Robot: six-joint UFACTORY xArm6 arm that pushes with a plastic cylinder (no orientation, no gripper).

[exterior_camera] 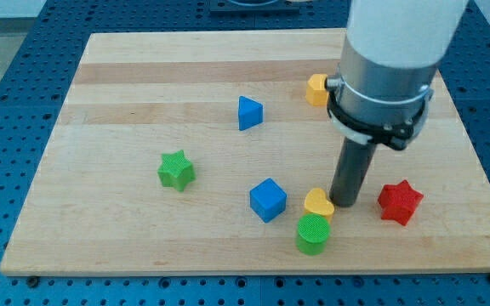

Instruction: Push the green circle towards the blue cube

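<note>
The green circle [314, 233] is a short ribbed cylinder near the board's bottom edge. The blue cube [268, 200] sits just up and to the left of it, a small gap apart. A yellow heart [318, 204] lies directly above the green circle, touching or nearly touching it. My tip [344, 202] is on the board just right of the yellow heart, up and to the right of the green circle.
A red star [400, 202] lies right of my tip. A blue triangle [248, 112] sits near the board's middle top. A green star [176, 169] lies at the left. A yellow block [316, 88] is partly hidden behind the arm. The wooden board [126, 76] rests on a blue pegboard.
</note>
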